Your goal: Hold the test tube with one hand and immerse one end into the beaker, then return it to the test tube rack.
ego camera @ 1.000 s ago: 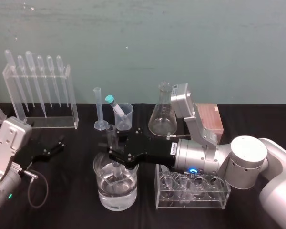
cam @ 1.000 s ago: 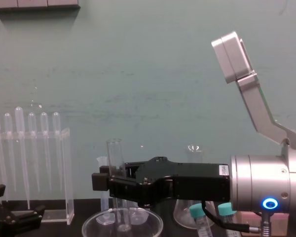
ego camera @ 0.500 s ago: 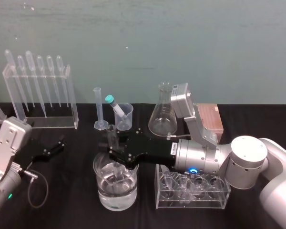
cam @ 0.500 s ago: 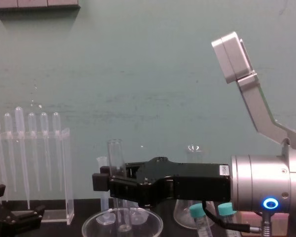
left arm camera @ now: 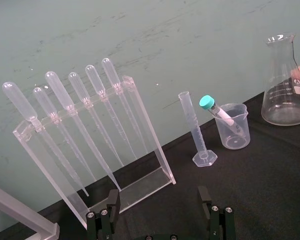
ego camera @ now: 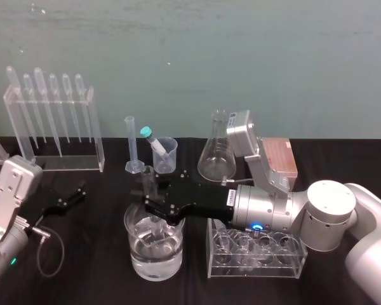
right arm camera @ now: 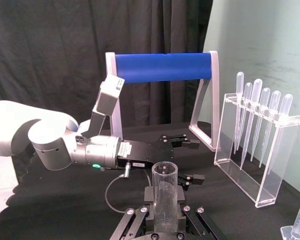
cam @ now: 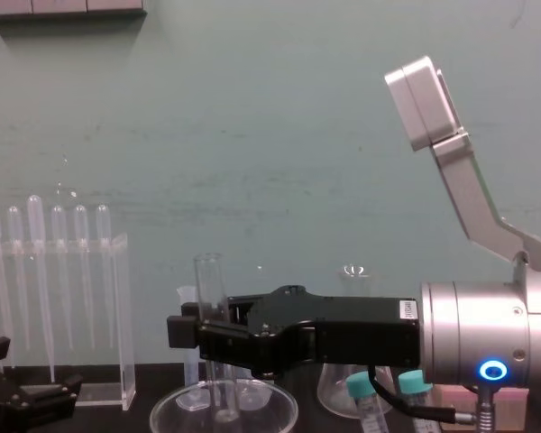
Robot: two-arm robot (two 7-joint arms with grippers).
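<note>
Test tube stands upright in the right gripper, whose jaws are closed on its middle, its open mouth above them and its lower end down inside the wide glass vessel of water near the front edge of the counter; how deep the tip sits in the water I can't make out. The long axis is vertical, and the test tube rack is just beside the vessel on the robot's right along the same front edge, under the right forearm. So I'd judge the way out is straight up until the tip clears the rim, then sideways to the right and down into a hole, with the tube kept plumb. The small beaker, with a teal-capped tube leaning in it, stands back towards the rear edge, between the graduated cylinder and the conical flask, apart from the jaws. The left gripper rests by the left edge, jaws spread wide and empty. The black counter is flat, but glass crowds it closely
</note>
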